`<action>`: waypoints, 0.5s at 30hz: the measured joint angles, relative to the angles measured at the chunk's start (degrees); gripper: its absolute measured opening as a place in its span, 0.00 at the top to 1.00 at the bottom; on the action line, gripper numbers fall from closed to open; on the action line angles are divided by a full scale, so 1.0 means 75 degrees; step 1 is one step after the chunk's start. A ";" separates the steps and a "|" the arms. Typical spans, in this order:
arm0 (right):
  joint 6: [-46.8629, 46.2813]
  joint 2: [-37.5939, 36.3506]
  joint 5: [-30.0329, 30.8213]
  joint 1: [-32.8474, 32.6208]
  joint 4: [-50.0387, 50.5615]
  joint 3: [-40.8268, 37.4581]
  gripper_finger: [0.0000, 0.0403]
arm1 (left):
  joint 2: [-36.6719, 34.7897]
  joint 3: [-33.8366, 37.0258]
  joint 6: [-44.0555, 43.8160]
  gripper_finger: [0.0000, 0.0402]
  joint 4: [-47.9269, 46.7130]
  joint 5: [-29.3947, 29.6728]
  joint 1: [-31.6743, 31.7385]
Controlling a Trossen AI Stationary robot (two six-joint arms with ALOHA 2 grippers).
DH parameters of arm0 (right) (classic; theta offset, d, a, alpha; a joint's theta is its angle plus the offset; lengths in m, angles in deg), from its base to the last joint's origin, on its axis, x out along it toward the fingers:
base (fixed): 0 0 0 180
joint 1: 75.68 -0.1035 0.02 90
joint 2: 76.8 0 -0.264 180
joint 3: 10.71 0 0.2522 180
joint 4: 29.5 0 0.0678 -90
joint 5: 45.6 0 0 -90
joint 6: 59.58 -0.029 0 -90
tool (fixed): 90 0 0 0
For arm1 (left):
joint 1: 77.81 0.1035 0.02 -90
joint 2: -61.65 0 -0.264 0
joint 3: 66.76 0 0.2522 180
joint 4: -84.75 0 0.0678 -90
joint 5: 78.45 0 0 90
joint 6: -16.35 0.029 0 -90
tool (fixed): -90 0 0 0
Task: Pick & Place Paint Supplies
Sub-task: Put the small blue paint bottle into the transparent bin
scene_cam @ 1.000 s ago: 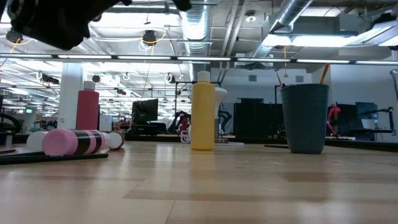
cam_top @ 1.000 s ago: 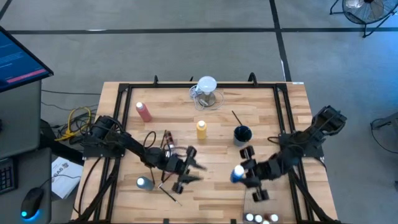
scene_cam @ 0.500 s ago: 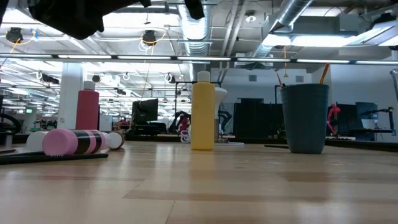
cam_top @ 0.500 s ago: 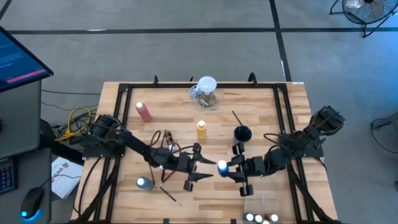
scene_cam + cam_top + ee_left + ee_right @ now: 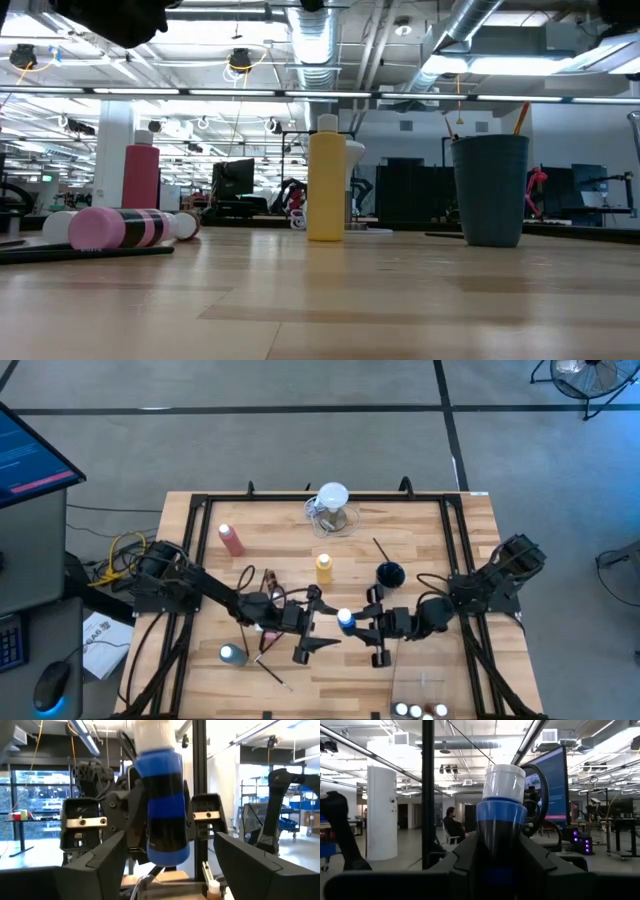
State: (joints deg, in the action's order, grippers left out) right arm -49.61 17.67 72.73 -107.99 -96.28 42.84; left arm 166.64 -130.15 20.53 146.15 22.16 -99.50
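In the middle of the tabletop (image 5: 420, 550), above the surface, the right tool (image 5: 362, 624) is clenched on the blue squeeze bottle (image 5: 345, 622), white cap pointing up. The left tool stands released, its fingers (image 5: 100, 865) wide on both sides of the bottle, not touching. This looks like a handover: the left tool should close firmly around the body before the right one lets go. Farther away stand the yellow squeeze bottle (image 5: 324, 568) and the dark cup (image 5: 389, 575).
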 joint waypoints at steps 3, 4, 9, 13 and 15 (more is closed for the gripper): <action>0.0004 0.0241 -0.0165 0.0101 -0.0153 0.0199 0.78 | 0.0000 0.0000 -0.0143 0.36 -0.0124 -0.0002 0.0058; 0.0004 0.0298 -0.0178 0.0122 -0.0153 0.0247 0.78 | 0.0000 0.0000 -0.0189 0.36 -0.0126 0.0000 0.0061; 0.0039 0.0459 -0.0185 0.0132 -0.0107 0.0354 0.78 | 0.0000 0.0000 -0.0195 0.38 -0.0123 -0.0022 0.0032; 0.0148 0.0459 -0.0188 0.0180 -0.0122 0.0354 0.78 | 0.0000 0.0000 -0.0215 0.40 -0.0126 -0.0073 0.0032; 0.0227 0.0459 -0.0185 0.0178 -0.0112 0.0354 0.78 | 0.0000 0.0000 -0.0219 0.41 -0.0126 -0.0073 0.0032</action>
State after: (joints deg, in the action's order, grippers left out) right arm -47.91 21.11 71.34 -106.65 -97.12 45.49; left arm 166.64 -130.15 18.89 145.20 21.61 -99.26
